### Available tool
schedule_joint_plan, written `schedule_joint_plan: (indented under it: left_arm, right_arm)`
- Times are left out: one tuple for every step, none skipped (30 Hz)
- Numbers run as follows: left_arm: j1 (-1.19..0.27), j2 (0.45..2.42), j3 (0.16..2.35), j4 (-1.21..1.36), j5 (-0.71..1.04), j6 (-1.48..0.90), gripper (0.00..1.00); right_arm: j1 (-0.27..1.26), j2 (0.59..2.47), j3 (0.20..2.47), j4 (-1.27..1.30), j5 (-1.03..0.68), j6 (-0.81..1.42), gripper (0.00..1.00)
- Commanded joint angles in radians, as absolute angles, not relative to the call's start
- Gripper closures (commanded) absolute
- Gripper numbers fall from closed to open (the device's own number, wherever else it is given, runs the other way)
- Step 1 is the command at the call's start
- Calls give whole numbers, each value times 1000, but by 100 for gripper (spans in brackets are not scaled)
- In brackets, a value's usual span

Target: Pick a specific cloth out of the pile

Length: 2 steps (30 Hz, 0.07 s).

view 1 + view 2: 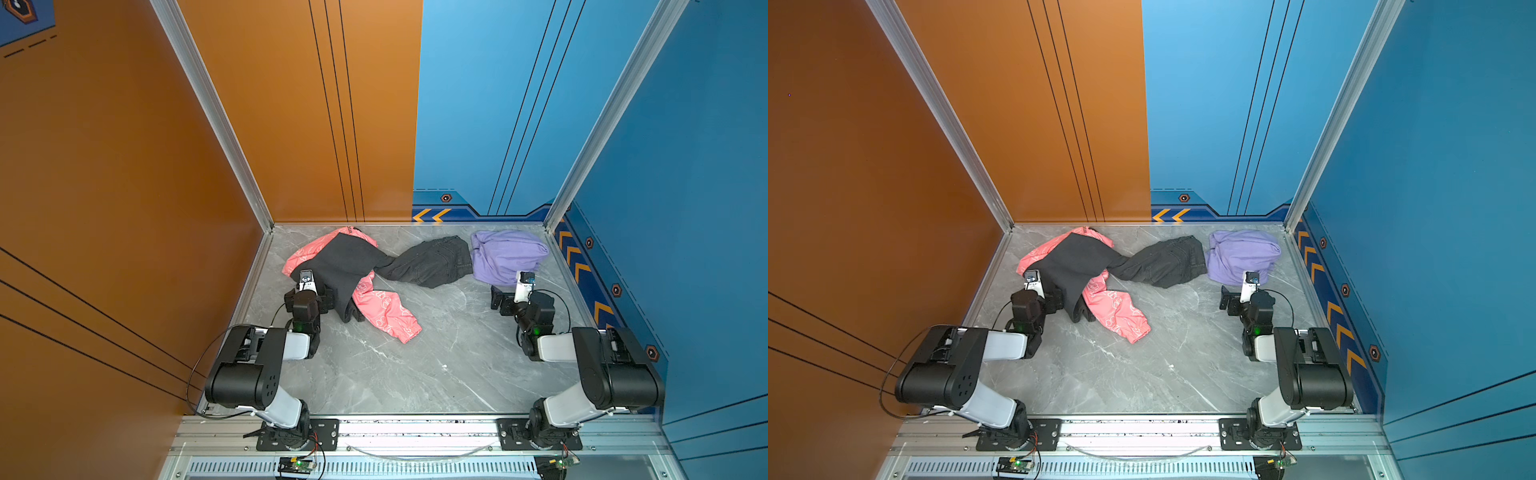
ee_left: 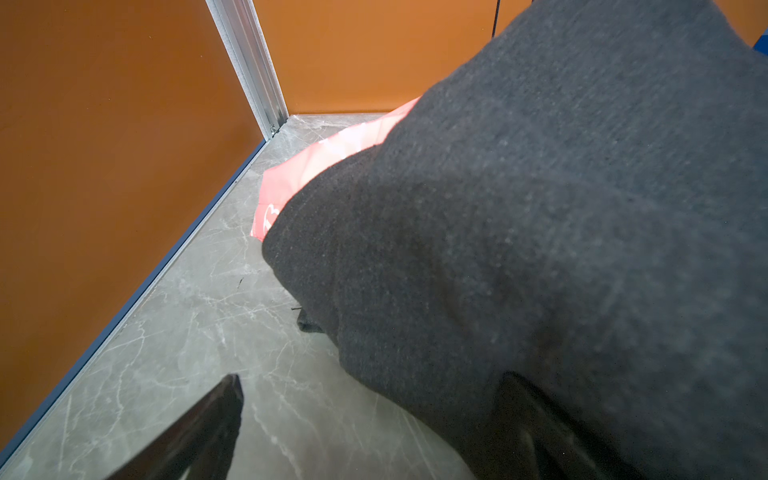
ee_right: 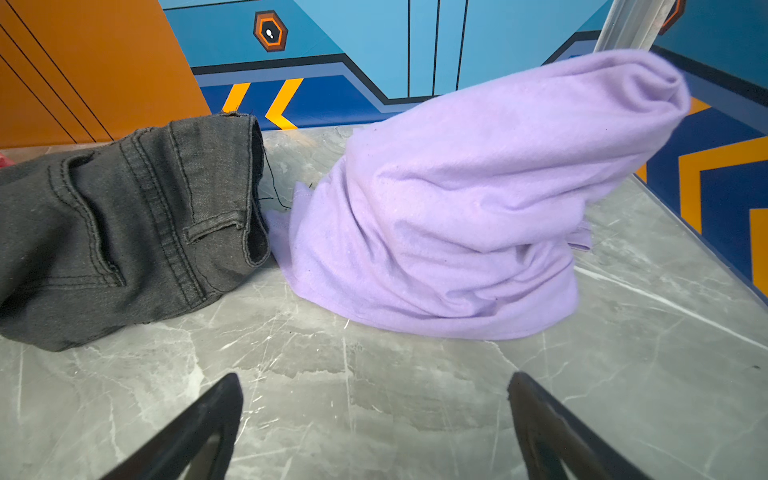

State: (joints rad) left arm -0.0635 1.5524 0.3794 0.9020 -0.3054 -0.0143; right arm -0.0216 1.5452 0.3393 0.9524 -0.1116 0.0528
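Your left hand (image 2: pixel 372 380) is spread wide at the left of the worktop (image 1: pixel 415 374), gripping nothing, with the black garment (image 1: pixel 340 266) lying up against one finger. That garment lies over the coral-pink garment (image 1: pixel 386 311), and its twisted end meets the dark grey denim garment (image 1: pixel 432 262). Touching the denim, the lavender cloth (image 1: pixel 505 255) sits bunched in the back right corner. Your right hand (image 3: pixel 374 378) is wide open and empty, just short of it.

The left arm (image 1: pixel 257 365) and right arm (image 1: pixel 611 365) are folded at the elbow, wrists low and pointing forward. The left gripper (image 2: pixel 372 380) and right gripper (image 3: pixel 374 378) both have their jaws spread wide.
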Motion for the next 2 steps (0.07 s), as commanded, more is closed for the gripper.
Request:
schedule_joint_plan:
  left_arm:
    - [-61,1561,370,936,-272,-1,2]
    - [-61,1561,370,936,-272,0,2]
  right_arm:
    - [-15,1551,358,946,-94,40,0]
    - [-15,1551,357,949,-94,40,0]
